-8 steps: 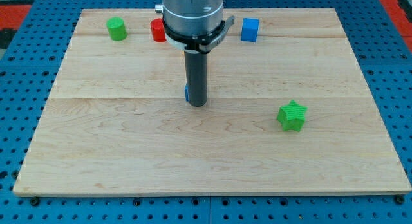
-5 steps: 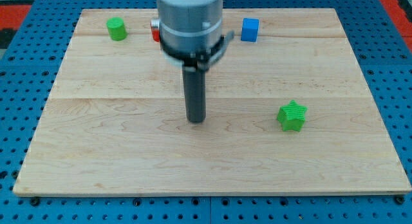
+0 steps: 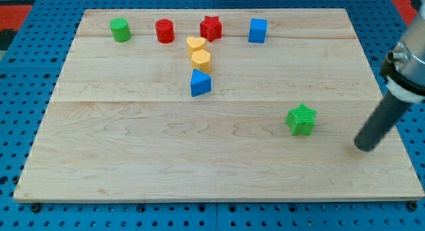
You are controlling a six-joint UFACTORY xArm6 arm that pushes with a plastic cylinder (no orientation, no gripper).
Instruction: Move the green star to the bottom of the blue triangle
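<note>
We are resting my tip (image 3: 364,148), bare and holding nothing, right of the small green plastic star (image 3: 301,119); likely light and sliding easily, we are judging its right face best for pushing toward the blue plastic triangle (image 3: 200,83).

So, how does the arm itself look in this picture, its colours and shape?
Only the arm's lower part shows, at the view's right edge. A grey metal cylinder with a dark band carries a straight dark rod, round and smooth. My tip is plain and blunt. No cables or markings are visible.

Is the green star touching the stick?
No. The green star sits alone; my tip is off to its right with bare wood between.
</note>
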